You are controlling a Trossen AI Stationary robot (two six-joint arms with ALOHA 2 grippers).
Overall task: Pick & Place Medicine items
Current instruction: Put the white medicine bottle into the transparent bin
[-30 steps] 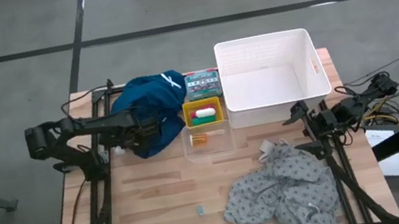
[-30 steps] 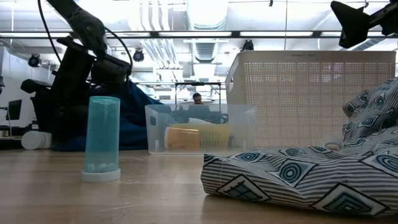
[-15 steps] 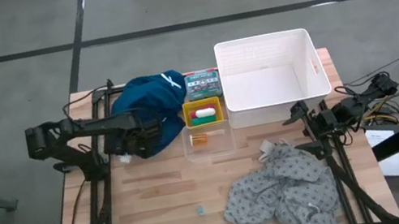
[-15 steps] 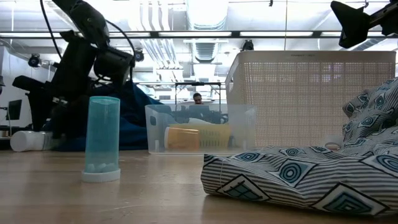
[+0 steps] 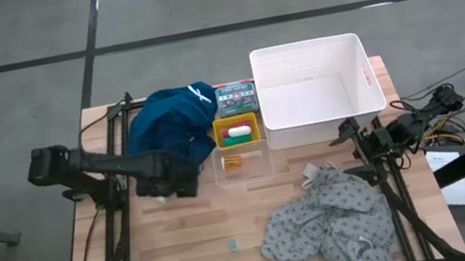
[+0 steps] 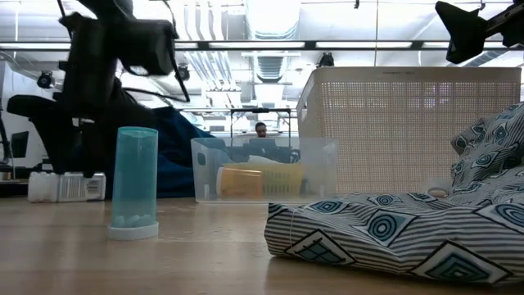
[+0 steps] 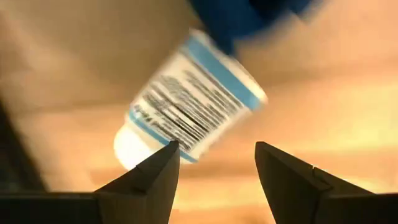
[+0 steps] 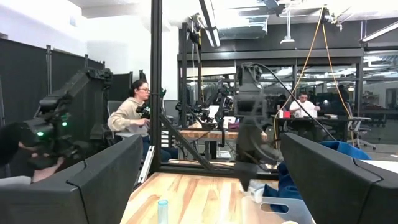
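Left gripper low over desk, fingers spread, white-and-blue bottle lying just beyond, beside dark blue cloth. Right gripper idle near white basket, fingers spread wide.

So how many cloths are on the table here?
2. A dark blue cloth lies near the table's far left, beside the yellow bin; a grey patterned cloth is bunched at the near right. Nothing suggests a hidden third.

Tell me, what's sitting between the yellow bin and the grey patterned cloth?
A clear plastic container with a small orange pack inside, seen in the high view, lies between the yellow bin and the grey patterned cloth.
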